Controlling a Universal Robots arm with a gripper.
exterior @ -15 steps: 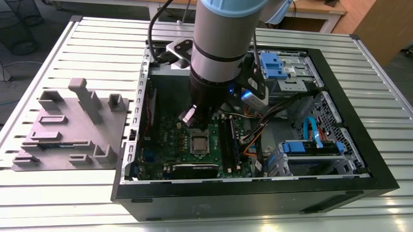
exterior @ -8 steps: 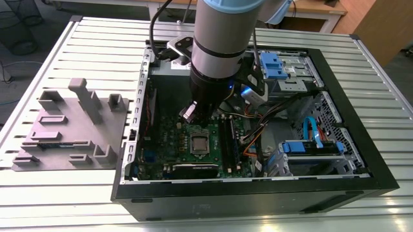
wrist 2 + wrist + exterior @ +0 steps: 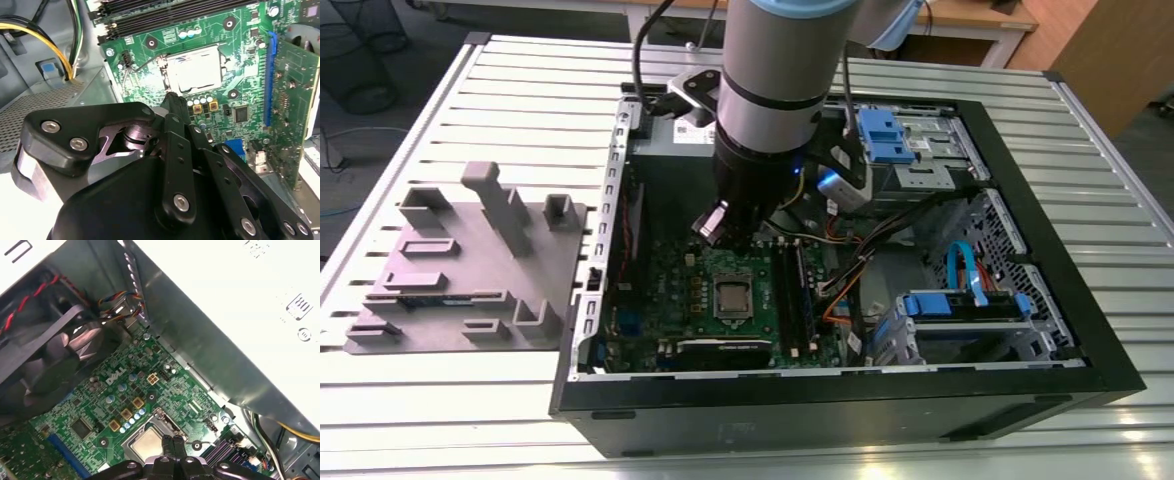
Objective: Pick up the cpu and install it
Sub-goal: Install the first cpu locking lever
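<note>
The cpu (image 3: 731, 297) lies flat in its socket on the green motherboard (image 3: 680, 290) inside the open computer case; its silver-grey top also shows in both wrist views (image 3: 196, 67) (image 3: 148, 444). My gripper (image 3: 720, 232) hangs over the board just behind the socket in the exterior view. In both wrist views its black fingertips are pressed together, shut with nothing between them (image 3: 172, 96) (image 3: 171, 441), a little above the socket's edge. A thin wire lever (image 3: 142, 62) runs along the socket's side.
The case's black walls (image 3: 1067, 300) ring the board. Black memory slots (image 3: 790, 275), loose cables (image 3: 854, 260), blue drive brackets (image 3: 883, 135) and an expansion card (image 3: 295, 100) crowd around. A fan (image 3: 55, 355) sits by the board. A grey fixture (image 3: 467, 260) stands on the exterior view's left.
</note>
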